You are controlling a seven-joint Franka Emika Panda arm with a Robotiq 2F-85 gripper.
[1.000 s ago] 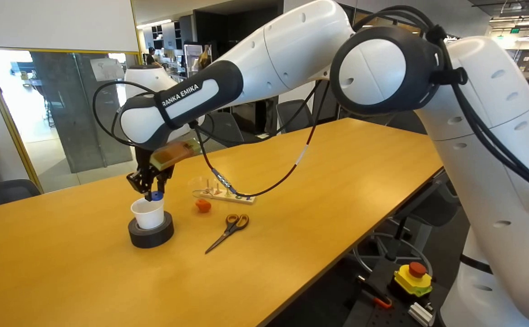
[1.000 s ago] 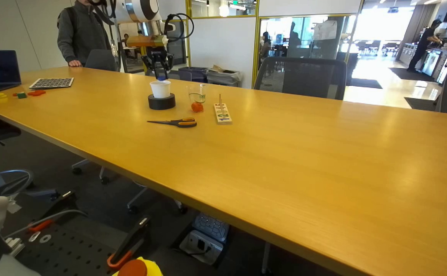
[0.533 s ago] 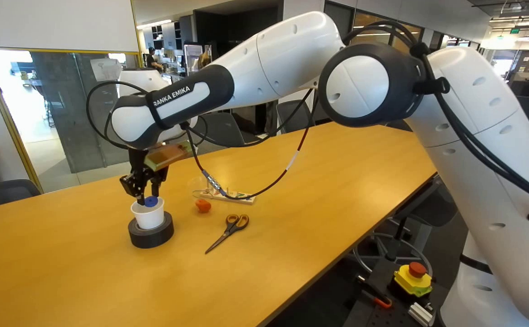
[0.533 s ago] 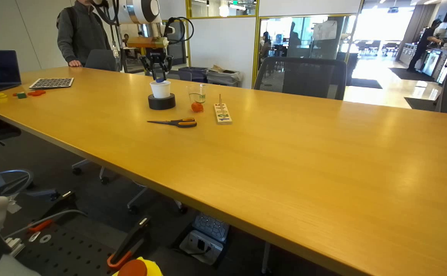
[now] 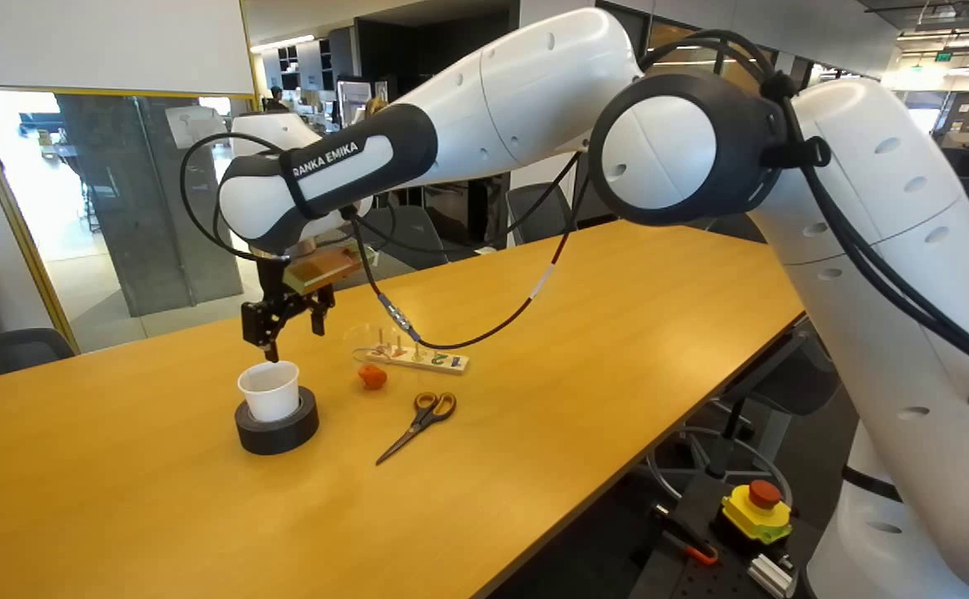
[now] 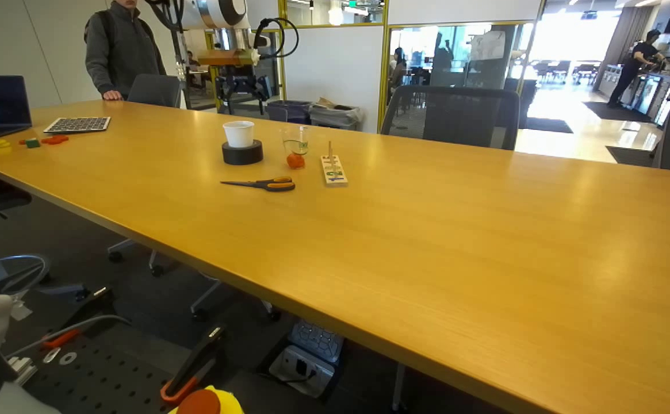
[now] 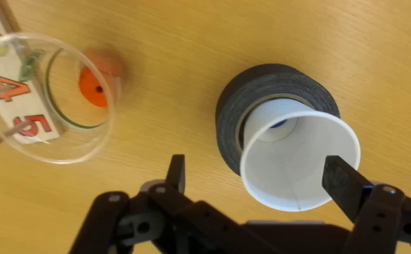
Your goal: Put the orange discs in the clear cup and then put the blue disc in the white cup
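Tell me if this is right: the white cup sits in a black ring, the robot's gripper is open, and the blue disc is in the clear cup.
Not quite: the blue disc is in the white cup, not the clear cup. The wrist view shows part of it there. The rest holds: the white cup sits in a black ring and the gripper is open.

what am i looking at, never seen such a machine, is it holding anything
This is a white robot arm with a black two-fingered gripper, open and holding nothing. Two pictures come from outside cameras; the close-up looks down from the wrist. On the yellowish wooden table, a round white cup stands in a black ring, apparently tape. Part of a small blue disc shows at the cup's bottom. Nearby, small orange discs seem to lie in a clear plastic cup. There are also black scissors with orange handles and a numbered wooden board.
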